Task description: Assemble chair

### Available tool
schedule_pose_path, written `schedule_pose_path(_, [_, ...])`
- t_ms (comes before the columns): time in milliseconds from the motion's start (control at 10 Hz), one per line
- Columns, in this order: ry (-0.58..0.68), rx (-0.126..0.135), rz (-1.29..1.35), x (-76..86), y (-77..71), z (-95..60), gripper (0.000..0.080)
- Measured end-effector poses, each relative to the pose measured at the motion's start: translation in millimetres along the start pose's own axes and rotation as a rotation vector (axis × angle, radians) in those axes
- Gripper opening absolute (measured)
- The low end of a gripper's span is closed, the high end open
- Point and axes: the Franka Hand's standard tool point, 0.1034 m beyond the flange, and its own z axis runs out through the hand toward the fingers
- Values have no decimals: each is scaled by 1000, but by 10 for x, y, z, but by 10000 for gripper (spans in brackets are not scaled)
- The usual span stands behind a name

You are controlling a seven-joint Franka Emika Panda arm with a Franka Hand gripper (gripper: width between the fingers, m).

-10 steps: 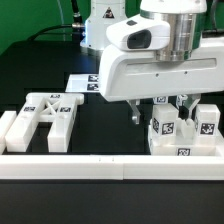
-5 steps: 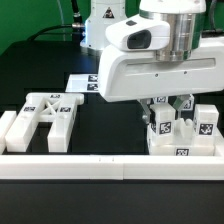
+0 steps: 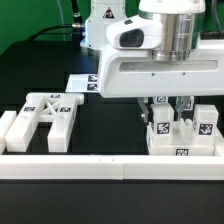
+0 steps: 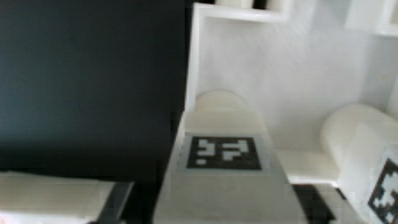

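Observation:
A white tagged chair leg [image 3: 161,128] stands upright on a flat white chair panel [image 3: 183,152] at the exterior view's right. My gripper [image 3: 166,110] has come down over it and is shut on its top, one dark finger on each side. In the wrist view the leg [image 4: 222,140] fills the gap between the fingers [image 4: 125,200], with its tag facing the camera. A second tagged leg [image 3: 207,122] stands just beside it on the same panel. The X-braced chair frame [image 3: 48,115] lies apart at the exterior view's left.
A long low white border rail [image 3: 100,166] runs along the front of the black table. The marker board [image 3: 80,82] lies behind, near the arm's base. The arm's big white hand hangs over the right-hand parts.
The jaws have gone from wide open to shut on the nearer leg. The arm and the other parts have barely moved.

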Motion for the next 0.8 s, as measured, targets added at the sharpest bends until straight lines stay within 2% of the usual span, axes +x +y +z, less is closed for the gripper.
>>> schedule_pose_path(500, [0, 15, 509, -3, -10, 8, 292])
schedule_pose_path(800, [-9, 34, 807, -4, -58, 8, 292])
